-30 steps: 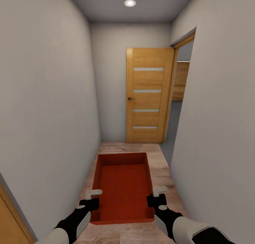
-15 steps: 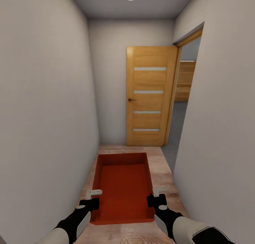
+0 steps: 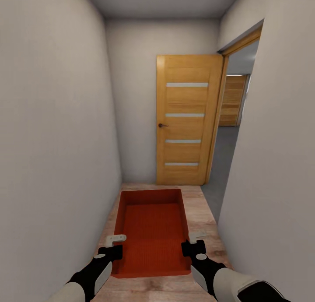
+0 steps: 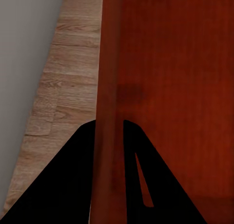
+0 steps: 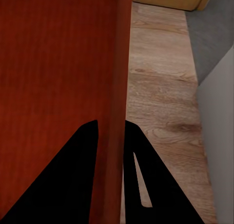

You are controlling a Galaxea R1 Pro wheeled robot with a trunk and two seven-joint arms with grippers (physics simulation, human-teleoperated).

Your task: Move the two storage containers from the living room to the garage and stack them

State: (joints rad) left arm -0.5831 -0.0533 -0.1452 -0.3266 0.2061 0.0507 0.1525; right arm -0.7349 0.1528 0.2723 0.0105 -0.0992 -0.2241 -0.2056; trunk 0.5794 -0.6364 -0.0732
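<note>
Corridor: a narrow white-walled passage with a wood plank floor (image 3: 205, 214) hems in the robot on both sides, which would explain the load carried lengthwise, straight ahead.
Door: a tan wooden door (image 3: 186, 120) stands swung open at 12 o'clock; the opening at 1 o'clock shows grey floor (image 3: 223, 162), likely the way to the garage.
Container: one orange-red storage container (image 3: 151, 232) hangs level in front of the robot at 6 o'clock, open top up, clear of the planks.
Left gripper: the left gripper (image 3: 114, 243) is clamped over the container's left wall, one finger on each face, seen close in the left wrist view (image 4: 109, 136).
Right gripper: the right gripper (image 3: 194, 240) pinches the opposite wall (image 5: 114, 131) likewise; two matched grips appear to keep the bin from tilting.
</note>
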